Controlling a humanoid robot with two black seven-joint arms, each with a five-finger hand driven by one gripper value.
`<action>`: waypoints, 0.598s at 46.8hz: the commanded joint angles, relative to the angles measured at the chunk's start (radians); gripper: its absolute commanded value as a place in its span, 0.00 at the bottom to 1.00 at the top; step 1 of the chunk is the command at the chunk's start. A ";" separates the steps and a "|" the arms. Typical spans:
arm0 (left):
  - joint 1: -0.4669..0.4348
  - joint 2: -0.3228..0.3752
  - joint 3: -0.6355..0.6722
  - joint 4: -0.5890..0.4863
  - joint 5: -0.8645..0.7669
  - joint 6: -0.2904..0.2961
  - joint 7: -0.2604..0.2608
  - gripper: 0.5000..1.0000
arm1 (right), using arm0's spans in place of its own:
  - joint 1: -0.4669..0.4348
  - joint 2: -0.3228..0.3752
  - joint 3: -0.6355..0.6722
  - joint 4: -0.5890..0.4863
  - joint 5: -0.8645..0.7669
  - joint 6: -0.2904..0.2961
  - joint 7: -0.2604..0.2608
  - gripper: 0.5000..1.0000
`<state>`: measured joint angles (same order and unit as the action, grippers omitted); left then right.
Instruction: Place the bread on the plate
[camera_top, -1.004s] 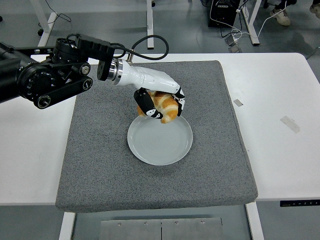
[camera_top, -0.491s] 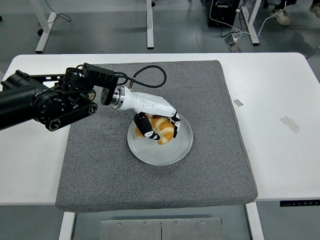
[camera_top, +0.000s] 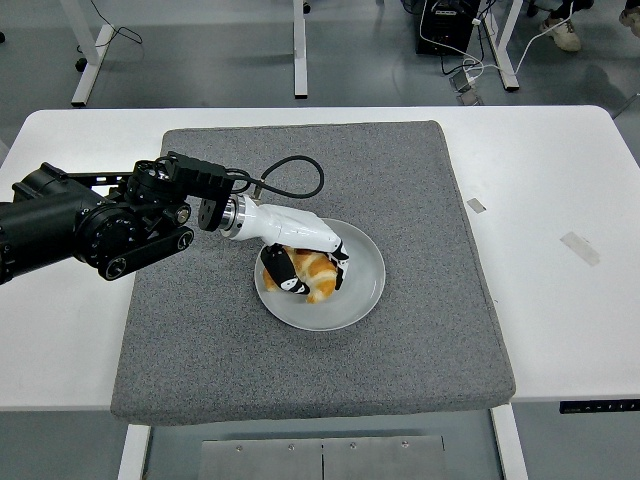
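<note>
Bread (camera_top: 318, 276) on plate (camera_top: 362, 292), lying over the plate's left half, golden-brown, seemingly resting on the plate's surface. Left hand (camera_top: 300, 255) over it, white back uppermost; fingers (camera_top: 287, 276) curled down around the bread, black tips on its 9 o'clock side and its 3 o'clock side, gripping it. Contact between bread and plate bottom not fully visible under the hand.

Plate white, round, set a little past centre of grey mat (camera_top: 200, 330), toward 3 o'clock. Mat covers the middle of white worktop (camera_top: 560, 330).

Left arm (camera_top: 100, 225) black, enters from 9 o'clock, reaches across the mat's left part; black cable (camera_top: 290, 170) loops above the wrist.

Two small pieces of tape (camera_top: 581, 247) on the bare worktop at 3 o'clock, one close to the mat's edge, the other well apart from it. Right arm not seen.
</note>
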<state>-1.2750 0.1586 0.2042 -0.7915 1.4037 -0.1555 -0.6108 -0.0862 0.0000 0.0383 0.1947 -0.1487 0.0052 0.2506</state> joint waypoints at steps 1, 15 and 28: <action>0.000 -0.002 0.000 0.005 0.000 0.004 0.000 0.08 | 0.000 0.000 0.000 0.000 0.000 -0.001 -0.001 1.00; -0.001 -0.034 -0.002 0.031 -0.006 0.025 0.000 0.40 | 0.000 0.000 0.000 -0.001 0.000 -0.001 0.001 1.00; -0.003 -0.042 -0.002 0.040 -0.012 0.027 0.000 0.63 | 0.002 0.000 0.000 -0.003 0.000 -0.001 0.001 1.00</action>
<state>-1.2764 0.1167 0.2024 -0.7519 1.3931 -0.1290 -0.6108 -0.0859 0.0000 0.0383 0.1932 -0.1487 0.0045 0.2514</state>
